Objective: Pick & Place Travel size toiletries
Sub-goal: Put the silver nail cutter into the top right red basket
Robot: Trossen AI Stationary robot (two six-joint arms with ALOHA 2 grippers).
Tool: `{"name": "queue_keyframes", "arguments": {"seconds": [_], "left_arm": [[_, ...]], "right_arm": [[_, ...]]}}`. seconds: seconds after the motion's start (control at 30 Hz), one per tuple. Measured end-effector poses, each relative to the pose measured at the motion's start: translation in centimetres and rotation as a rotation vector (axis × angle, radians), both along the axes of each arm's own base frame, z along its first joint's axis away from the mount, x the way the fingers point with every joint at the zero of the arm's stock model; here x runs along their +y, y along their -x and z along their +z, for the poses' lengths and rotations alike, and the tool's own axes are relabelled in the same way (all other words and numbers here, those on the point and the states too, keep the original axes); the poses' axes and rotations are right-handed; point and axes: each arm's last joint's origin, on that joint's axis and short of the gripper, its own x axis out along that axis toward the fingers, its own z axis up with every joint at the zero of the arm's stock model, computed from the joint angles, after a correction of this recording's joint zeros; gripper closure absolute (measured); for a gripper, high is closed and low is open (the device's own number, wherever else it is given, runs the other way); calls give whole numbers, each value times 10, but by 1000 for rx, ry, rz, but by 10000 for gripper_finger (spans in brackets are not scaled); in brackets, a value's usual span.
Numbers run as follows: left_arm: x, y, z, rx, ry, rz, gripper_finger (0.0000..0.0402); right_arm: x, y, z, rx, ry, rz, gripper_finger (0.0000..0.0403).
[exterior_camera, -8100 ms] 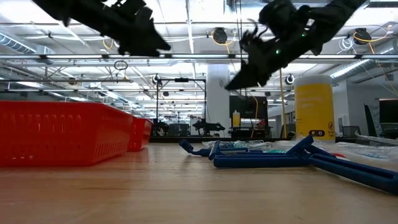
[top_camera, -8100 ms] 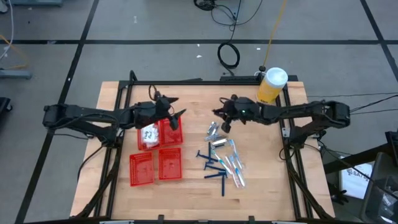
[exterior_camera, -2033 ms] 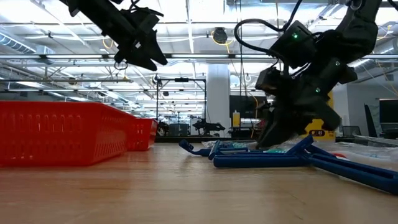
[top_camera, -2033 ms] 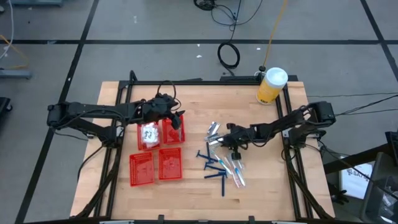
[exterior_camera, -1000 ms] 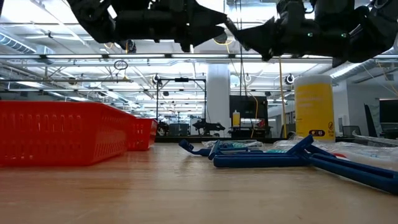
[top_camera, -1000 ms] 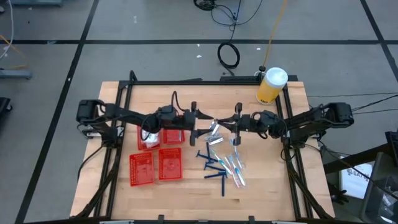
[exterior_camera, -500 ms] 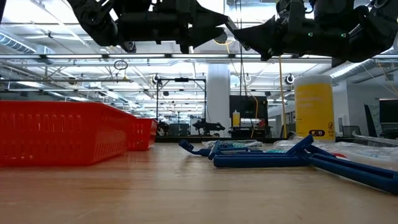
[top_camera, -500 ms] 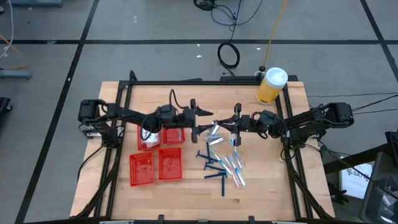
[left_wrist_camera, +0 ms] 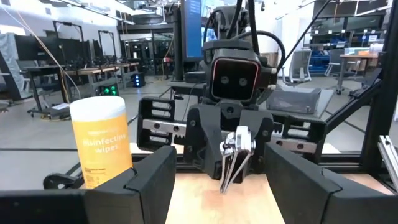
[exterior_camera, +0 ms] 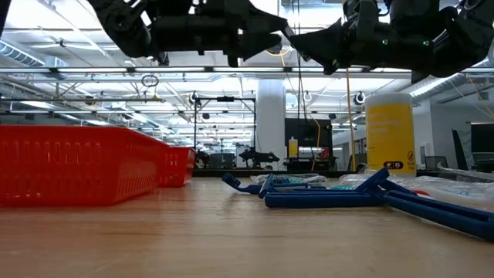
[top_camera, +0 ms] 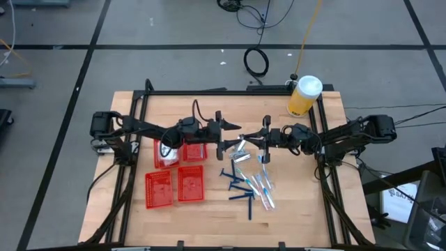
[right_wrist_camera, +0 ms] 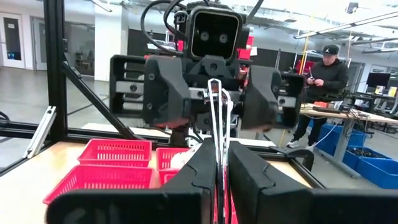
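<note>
**A:** Why are my two arms nose to nose up in the air?

**B:** For a hand-over, I think. On the left sit the red baskets [top_camera: 175, 173]. My left gripper [top_camera: 224, 132] hangs there with its jaws open, ready to take. My right gripper [top_camera: 262, 139] pinches a silver nail clipper tight and holds it out. The other toiletries [top_camera: 251, 180] lie on the table [top_camera: 293, 209] below.
</note>
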Motion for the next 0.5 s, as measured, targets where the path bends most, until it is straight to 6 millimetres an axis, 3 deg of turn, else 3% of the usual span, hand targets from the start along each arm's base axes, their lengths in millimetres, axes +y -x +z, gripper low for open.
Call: {"name": "queue_keyframes", "arguments": {"seconds": [0.17,0.5], "left_arm": [[0,-15,-7,13,7,-4,163],[-1,-14,-4,0,-41,-13,163]], "right_arm": [[0,0,0,5,1,-1,387],[0,0,-2,22,6,-2,387]]}}
